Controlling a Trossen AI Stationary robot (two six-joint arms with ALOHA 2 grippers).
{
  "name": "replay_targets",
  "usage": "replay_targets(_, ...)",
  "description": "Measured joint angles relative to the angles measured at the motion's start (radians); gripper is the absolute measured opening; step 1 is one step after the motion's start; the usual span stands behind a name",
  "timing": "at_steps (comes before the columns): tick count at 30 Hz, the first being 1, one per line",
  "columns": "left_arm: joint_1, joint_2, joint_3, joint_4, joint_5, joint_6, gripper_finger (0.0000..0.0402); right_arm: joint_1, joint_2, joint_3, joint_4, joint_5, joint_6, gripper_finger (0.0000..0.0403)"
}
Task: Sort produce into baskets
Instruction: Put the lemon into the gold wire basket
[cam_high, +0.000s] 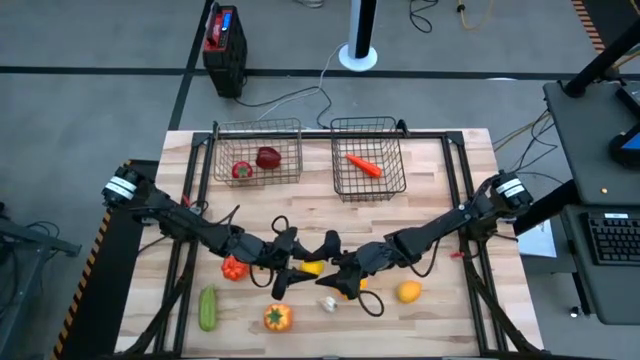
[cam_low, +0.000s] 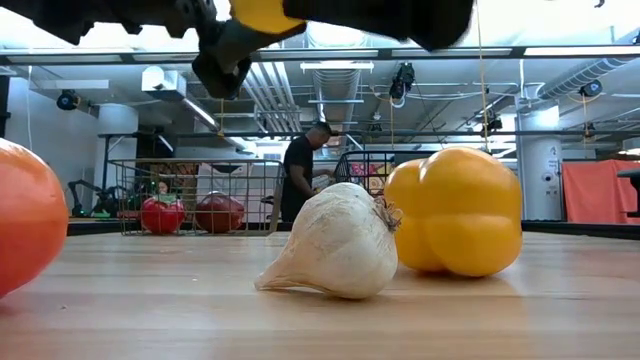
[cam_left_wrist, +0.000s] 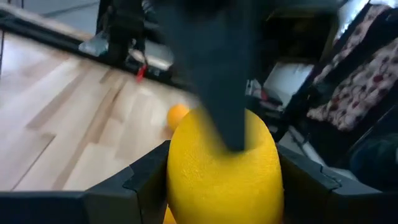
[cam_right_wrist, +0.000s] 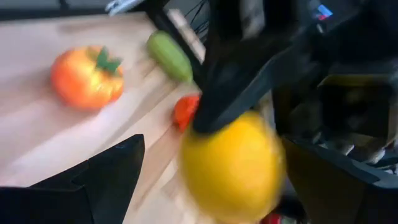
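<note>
Above the middle of the pale wooden table (cam_high: 440, 310), the left gripper (cam_high: 300, 255) clamped a smooth, bright yellow lemon (cam_left_wrist: 222, 168) between its two dark fingers, the fruit raised clear of the boards. The right gripper (cam_high: 340, 268) faced it at close range with its jaws spread wide around the same lemon, not yet shut on it, in what looked like a hand-over between the arms.

The lemon appeared light, rigid and glossy, a moulded toy likely to slide under a shallow pinch; its rounded middle, the widest part, seemed the safest place to take it, with the pads square across the belly.

Both dark arms reached in from the table's outer corners, elbows low, wrists turned inward until the two grippers nearly met.

On the boards just below lay a white garlic bulb (cam_low: 335, 255) touching a yellow bell pepper (cam_low: 460, 210). A small red pepper (cam_high: 233, 267), a green cucumber (cam_high: 207, 307), an orange-and-yellow tomato-shaped piece (cam_high: 277, 317) and a round orange (cam_high: 408, 292) were scattered nearby.

At the far edge, the left wire-mesh basket (cam_high: 222, 170) held a red tomato (cam_high: 241, 171) and a dark red apple (cam_high: 268, 157); the right wire-mesh basket (cam_high: 392, 186) held an orange carrot (cam_high: 363, 164).
</note>
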Motion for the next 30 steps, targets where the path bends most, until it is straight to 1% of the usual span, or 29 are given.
replay_targets(10,0.002,0.015,-0.015,0.041,0.048,-0.015,0.0215,-0.001,0.01,0.025,-0.027,-0.019,-0.006,0.0359)
replay_targets(12,0.002,0.015,-0.015,0.043,0.049,-0.012,0.0215,-0.002,0.01,0.024,-0.024,-0.019,-0.013,0.0344)
replay_targets(14,0.002,0.016,-0.015,0.05,0.049,-0.012,0.0215,-0.002,0.01,0.023,-0.024,-0.024,-0.015,0.0319)
replay_targets(22,0.002,0.016,-0.017,0.043,0.049,-0.009,0.0215,-0.002,0.011,0.023,-0.041,-0.025,-0.038,0.0192)
replay_targets(26,0.002,0.016,-0.017,0.043,0.046,-0.008,0.0215,-0.002,0.01,0.023,-0.044,-0.025,-0.04,0.0187)
replay_targets(30,0.001,0.016,-0.015,0.035,0.007,-0.021,0.0224,-0.003,0.01,0.023,-0.047,-0.024,-0.04,0.0187)
